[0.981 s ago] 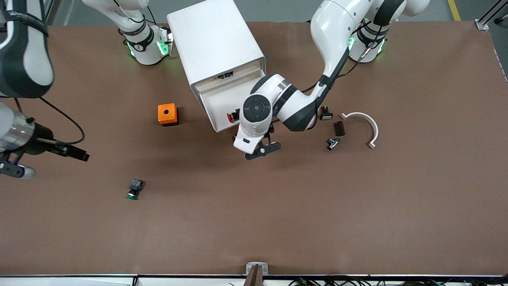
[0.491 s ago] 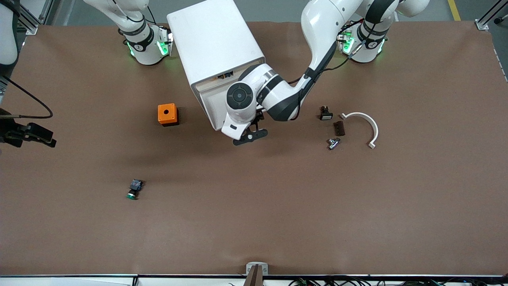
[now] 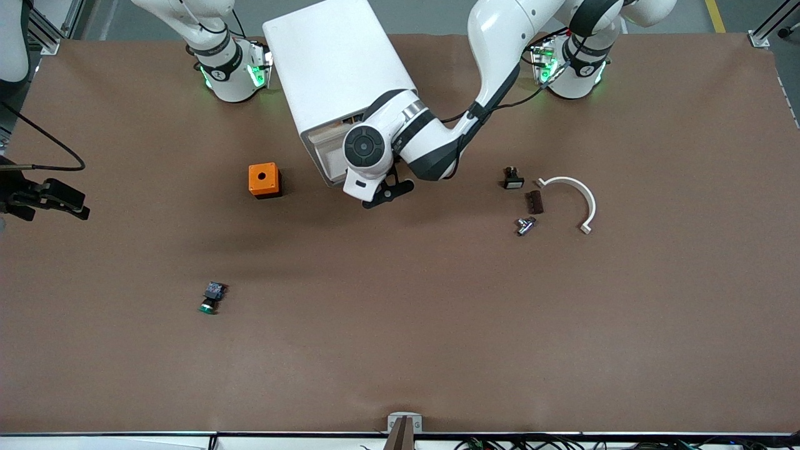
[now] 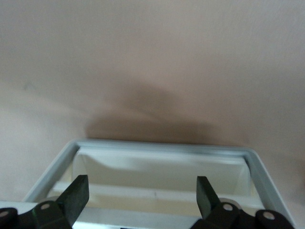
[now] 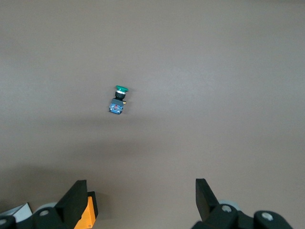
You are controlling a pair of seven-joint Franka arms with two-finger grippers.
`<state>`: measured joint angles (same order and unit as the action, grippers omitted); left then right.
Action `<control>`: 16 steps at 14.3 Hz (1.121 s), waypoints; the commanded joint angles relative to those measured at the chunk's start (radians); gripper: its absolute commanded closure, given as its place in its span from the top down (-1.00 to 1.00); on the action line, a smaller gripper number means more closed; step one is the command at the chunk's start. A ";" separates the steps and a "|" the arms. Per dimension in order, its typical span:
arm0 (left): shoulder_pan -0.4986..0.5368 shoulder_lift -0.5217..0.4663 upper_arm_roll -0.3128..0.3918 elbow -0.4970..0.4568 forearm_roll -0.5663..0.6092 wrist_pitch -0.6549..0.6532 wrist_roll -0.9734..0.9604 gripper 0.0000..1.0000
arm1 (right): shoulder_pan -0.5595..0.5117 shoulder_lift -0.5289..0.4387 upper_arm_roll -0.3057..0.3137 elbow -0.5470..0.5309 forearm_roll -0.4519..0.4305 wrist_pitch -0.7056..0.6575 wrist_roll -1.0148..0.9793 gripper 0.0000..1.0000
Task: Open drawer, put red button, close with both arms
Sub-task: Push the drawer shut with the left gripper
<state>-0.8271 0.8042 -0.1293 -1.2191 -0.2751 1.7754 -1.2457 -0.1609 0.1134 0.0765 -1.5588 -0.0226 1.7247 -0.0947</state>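
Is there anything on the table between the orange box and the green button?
No. In the front view the stretch of brown table between the orange box and the green button is bare.

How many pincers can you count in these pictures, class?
2. The left pincer, open, is over the drawer's front edge; the right pincer, open, hangs over the table toward the right arm's end, waiting.

- The left gripper (image 3: 386, 192) has moved toward the cabinet (image 3: 337, 75).
- The drawer (image 3: 328, 156) is pushed further in, hiding the red button.
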 commanded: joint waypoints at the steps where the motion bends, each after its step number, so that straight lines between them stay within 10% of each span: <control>1: -0.003 -0.011 -0.010 -0.019 -0.062 -0.013 -0.044 0.99 | 0.000 -0.031 0.006 -0.024 -0.019 -0.005 -0.008 1.00; 5: -0.009 -0.011 -0.010 -0.037 -0.130 -0.013 -0.054 0.99 | 0.145 -0.040 -0.151 -0.026 -0.019 -0.007 -0.002 1.00; 16: 0.025 -0.023 0.000 -0.030 -0.199 -0.013 -0.041 0.99 | 0.147 -0.112 -0.150 -0.076 -0.002 -0.033 0.137 1.00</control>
<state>-0.8196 0.8050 -0.1337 -1.2518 -0.4780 1.7735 -1.2840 -0.0305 0.0502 -0.0694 -1.5897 -0.0221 1.6931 -0.0257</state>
